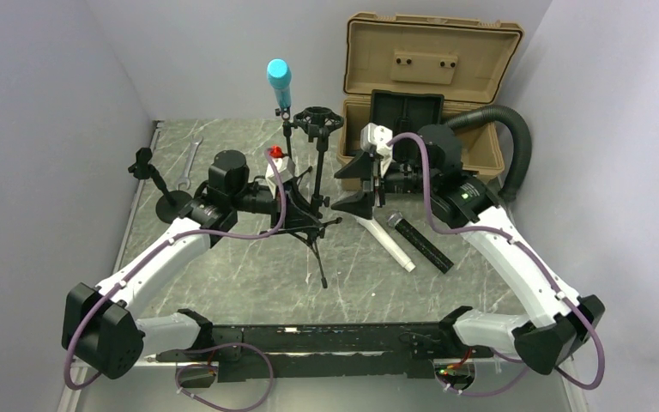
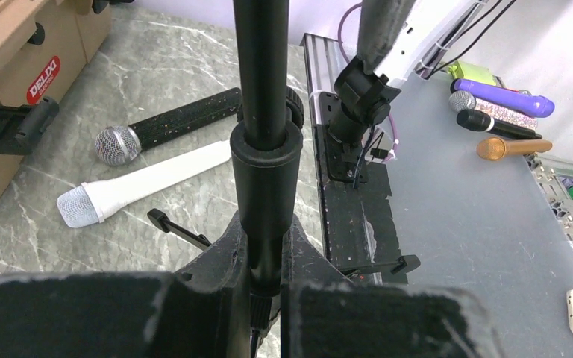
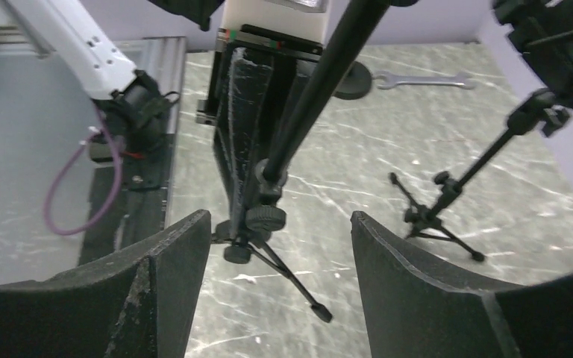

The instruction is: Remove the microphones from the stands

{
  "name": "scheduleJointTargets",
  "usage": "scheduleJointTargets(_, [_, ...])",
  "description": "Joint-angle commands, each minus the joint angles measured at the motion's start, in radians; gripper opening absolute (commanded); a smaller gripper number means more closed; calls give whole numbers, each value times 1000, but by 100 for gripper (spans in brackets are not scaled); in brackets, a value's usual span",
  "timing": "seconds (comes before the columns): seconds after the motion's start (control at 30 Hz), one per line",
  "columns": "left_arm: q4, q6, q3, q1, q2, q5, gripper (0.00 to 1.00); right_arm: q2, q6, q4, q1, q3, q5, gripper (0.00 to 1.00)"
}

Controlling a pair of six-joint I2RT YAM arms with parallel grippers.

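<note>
A black tripod stand [image 1: 317, 184] with an empty ring mount [image 1: 318, 121] stands mid-table. My left gripper [image 1: 296, 206] is shut on its pole [image 2: 261, 74], low down by the collar, as the left wrist view shows [image 2: 266, 253]. My right gripper [image 1: 353, 184] hangs open just right of the stand, nothing between its fingers; its wrist view looks past the jaws [image 3: 280, 224] at the pole [image 3: 313, 89] and tripod legs [image 3: 291, 276]. A white microphone [image 1: 386, 236] lies on the table below the right gripper, a black microphone [image 1: 420, 245] beside it. Both show in the left wrist view [image 2: 142, 183], [image 2: 171, 123].
A blue microphone [image 1: 279, 80] sits upright in a second stand [image 3: 448, 194] behind. A short stand on a round base [image 1: 170, 204] and a wrench [image 1: 187, 163] lie at the left. An open tan case [image 1: 429, 60] and a black hose [image 1: 515, 137] fill the back right.
</note>
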Motion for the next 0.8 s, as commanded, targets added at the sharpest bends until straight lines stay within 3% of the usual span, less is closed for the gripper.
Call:
scheduleJointTargets(0.0, [13,67,68,-6,-40,7,0,41,120,105,-5,-15,-167,68])
scheduleJointTargets(0.17, [6,72,76,-12,-35,7,0,61,159,154,-4,-50,-215,54])
scheduleJointTargets(0.43, [-1,78,85,-20,-26,9,0,75,171,172,-4,-61,-205,43])
scheduleJointTargets(0.77, [47,23,76,-20,-14,32,0,44,14,81,29,-57,-47,2])
